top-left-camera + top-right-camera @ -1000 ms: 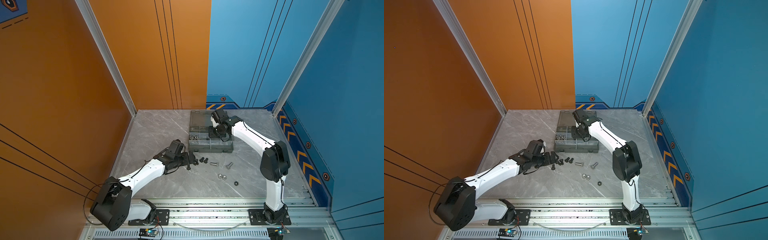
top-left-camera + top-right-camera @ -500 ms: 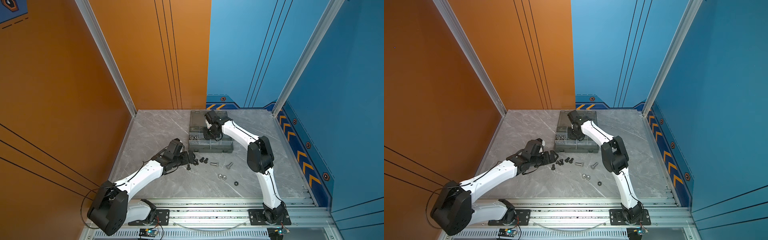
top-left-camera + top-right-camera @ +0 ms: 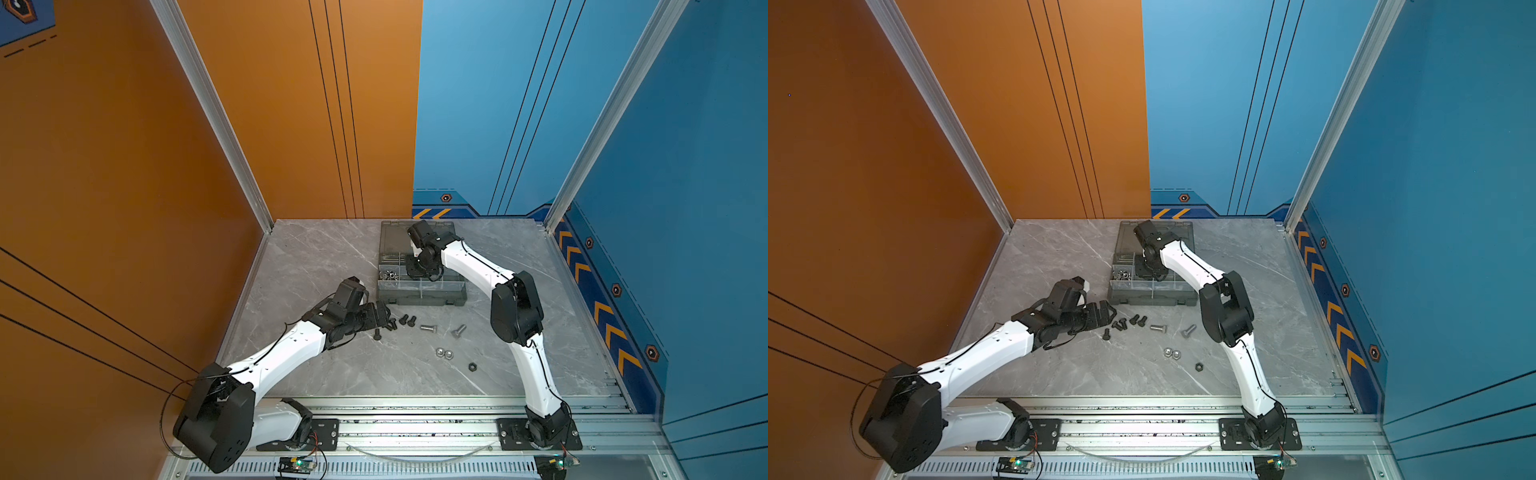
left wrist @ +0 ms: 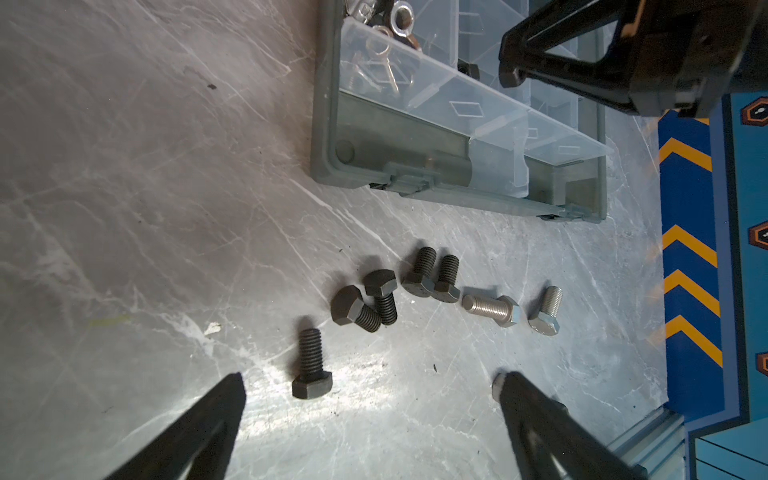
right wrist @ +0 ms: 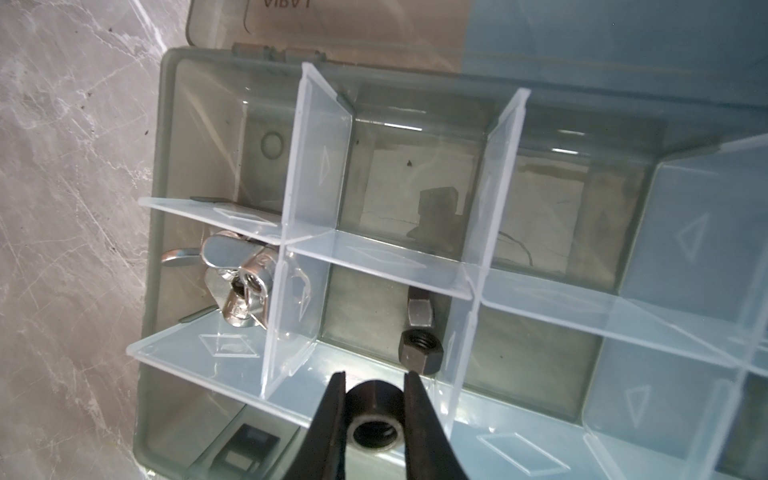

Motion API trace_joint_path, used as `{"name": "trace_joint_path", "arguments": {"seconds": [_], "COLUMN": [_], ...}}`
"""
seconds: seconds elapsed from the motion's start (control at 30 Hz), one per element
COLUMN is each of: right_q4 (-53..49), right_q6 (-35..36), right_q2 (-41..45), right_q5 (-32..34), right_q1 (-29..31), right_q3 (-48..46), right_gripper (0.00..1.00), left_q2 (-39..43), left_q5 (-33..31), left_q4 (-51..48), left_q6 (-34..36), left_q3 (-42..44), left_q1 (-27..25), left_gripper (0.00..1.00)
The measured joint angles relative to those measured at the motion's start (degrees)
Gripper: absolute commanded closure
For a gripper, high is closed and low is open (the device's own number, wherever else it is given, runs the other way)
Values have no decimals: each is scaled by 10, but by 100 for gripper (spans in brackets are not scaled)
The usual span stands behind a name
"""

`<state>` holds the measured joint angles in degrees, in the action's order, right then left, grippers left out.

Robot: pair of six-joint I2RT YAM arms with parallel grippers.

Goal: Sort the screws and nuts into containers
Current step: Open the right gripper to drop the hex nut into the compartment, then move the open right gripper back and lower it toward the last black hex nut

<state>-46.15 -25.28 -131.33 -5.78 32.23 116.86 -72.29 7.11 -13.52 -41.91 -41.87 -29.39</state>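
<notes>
The left hand [image 4: 370,380], spread wide, hovers by a lone black bolt [image 4: 311,365] on the marble table [image 4: 124,208].

Left pincer [image 4: 370,380] gapes wide (arm stretched low), right pincer [image 5: 375,376] pinched close, wrist bent downward.

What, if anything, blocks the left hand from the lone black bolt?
Probably nothing, so yes: the left hand is open and the lone black bolt lies right by its fingertips, apart from the other bolts.

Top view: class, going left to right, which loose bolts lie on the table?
Lone black bolt → touching pair of black bolts → side-by-side pair of black bolts → level silver bolt → slanted silver bolt.
</notes>
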Motion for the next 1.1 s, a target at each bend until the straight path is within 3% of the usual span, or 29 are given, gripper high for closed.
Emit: {"name": "trace_joint_path", "arguments": {"seconds": [0.13, 0.2, 0.57, 0.77, 1.1], "right_q4": [-4, -6, -39, -48, -50], "right_q6": [-2, 1, 22, 36, 32], "right_q2": [-6, -7, 10, 128, 351], "right_q5": [0, 0, 7, 17, 29], "right_q1": [0, -1, -7, -11, -16], "right_q3": [9, 12, 26, -70, -337], "right_gripper": [64, 58, 51, 49, 46], "left_q2": [5, 9, 30, 30, 17], "left_q5": [0, -2, -7, -7, -6], "left_q4": [0, -1, -1, -1, 0], "left_q6": [0, 0, -2, -2, -2], "left_q3": [5, 7, 13, 14, 14], "left_q1": [0, 0, 0, 0, 0], "left_gripper": [2, 2, 2, 2, 2]}}
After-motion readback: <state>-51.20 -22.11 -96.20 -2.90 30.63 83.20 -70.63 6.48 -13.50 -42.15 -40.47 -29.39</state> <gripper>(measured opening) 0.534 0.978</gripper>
